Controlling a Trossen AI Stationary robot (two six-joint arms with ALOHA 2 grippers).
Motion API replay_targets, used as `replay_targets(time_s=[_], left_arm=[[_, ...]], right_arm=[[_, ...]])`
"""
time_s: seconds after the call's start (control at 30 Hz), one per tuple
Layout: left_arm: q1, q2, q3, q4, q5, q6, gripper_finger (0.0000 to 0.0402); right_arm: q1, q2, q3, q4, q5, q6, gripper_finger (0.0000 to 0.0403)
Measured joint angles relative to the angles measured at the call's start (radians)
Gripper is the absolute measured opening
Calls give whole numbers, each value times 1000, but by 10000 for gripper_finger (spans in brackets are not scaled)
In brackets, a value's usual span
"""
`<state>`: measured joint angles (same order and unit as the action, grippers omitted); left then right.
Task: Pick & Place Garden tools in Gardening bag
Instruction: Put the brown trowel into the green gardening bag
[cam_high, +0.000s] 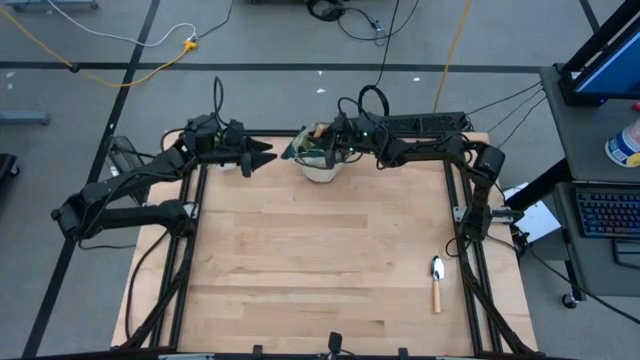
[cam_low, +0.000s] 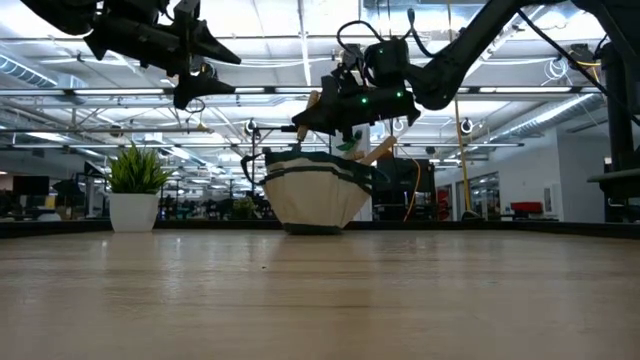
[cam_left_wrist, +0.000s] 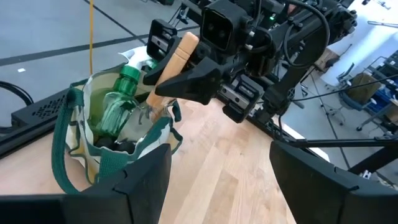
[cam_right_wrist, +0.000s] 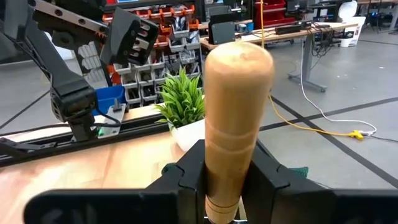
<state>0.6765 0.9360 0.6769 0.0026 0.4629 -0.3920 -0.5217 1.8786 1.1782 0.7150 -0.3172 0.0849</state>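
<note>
The wooden-handled tool (cam_right_wrist: 236, 124) in the right hand (cam_left_wrist: 186, 84) – its metal end partly visible in the gardening bag's opening

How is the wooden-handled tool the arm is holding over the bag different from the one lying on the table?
The held tool is clamped in the right gripper, raised above the gardening bag; the loose trowel lies flat near the table's right edge, untouched. The held tool's metal head is partly visible; the trowel's metal blade shows. Both have pale wooden handles.

No readable text, labels, brands or numbers in any view. Gardening bag (cam_left_wrist: 112, 158) canvas plain, no print showing. Green spray bottle (cam_left_wrist: 118, 106) shows no label. Wooden handle (cam_right_wrist: 236, 118) bare, no stamp. Background shop signage and monitor (cam_high: 610, 50) too small and blurred to read.
</note>
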Motion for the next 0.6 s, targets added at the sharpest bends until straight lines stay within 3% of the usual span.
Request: replay_targets(time_s=[0.43, 0.6], left_arm=[[0, 0, 0, 0, 1, 2, 280], [0, 0, 0, 0, 0, 5, 280]], right_arm=[[2, 0, 0, -8, 8, -53, 94], [2, -10, 0, -13, 60, -79, 99]])
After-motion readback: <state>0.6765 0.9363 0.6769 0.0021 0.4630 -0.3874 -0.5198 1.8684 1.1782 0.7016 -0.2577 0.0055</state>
